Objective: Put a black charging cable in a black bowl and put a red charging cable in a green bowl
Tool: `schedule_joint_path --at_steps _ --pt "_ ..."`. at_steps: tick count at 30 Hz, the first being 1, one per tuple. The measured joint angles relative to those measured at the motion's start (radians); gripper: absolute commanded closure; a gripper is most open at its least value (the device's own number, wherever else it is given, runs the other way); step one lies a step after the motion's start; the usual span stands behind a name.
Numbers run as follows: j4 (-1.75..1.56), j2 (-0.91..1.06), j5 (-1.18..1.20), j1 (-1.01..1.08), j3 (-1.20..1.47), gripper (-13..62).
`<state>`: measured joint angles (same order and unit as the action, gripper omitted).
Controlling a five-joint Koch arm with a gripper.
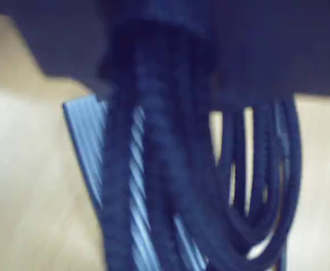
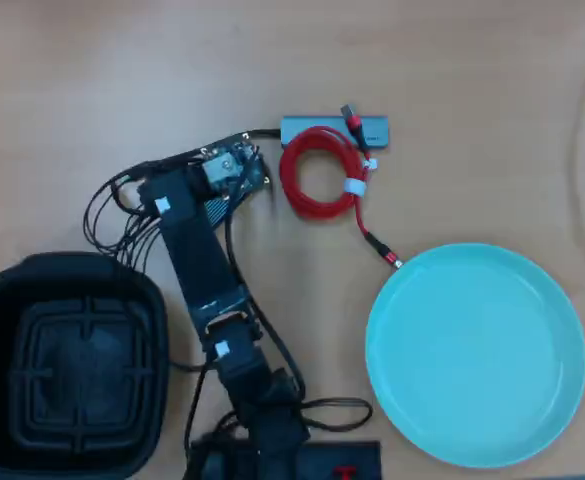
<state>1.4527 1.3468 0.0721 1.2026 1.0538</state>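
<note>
The black charging cable [image 1: 249, 169] fills the blurred wrist view, its strands hanging in loops from my gripper [image 1: 148, 113], which is shut on the bunch; a ribbed object on the table [image 1: 86, 141] shows behind it. In the overhead view the gripper [image 2: 200, 205] is above the table's middle left, and the black cable's loops [image 2: 107, 215] spill out to its left, just above the black bowl [image 2: 12, 300]. The red charging cable [image 2: 307, 195] lies coiled on the table to the right of the gripper. One of its plugs reaches toward the green bowl [image 2: 477, 355] at the lower right.
A grey rectangular hub [image 2: 322, 128] lies just above the red coil, with its black lead [image 2: 264, 133] running left toward the wrist. The arm's base [image 2: 267, 425] and its wires sit at the bottom centre between the two bowls. The table is light wood.
</note>
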Motion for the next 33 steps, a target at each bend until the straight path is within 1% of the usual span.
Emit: schedule_joint_path --at_steps 10,13,21,24,27,33 --pt "0.017 0.158 0.0 -0.018 0.002 55.5" --pt "0.017 0.21 0.002 -0.037 0.057 55.5" --pt "0.017 0.402 -0.048 -0.163 0.21 55.5" --pt "0.017 0.491 -0.055 -0.221 0.216 55.5" --pt "0.009 0.572 -0.054 -0.232 0.235 55.5" --pt "0.003 0.676 -0.043 -0.305 0.281 55.5"
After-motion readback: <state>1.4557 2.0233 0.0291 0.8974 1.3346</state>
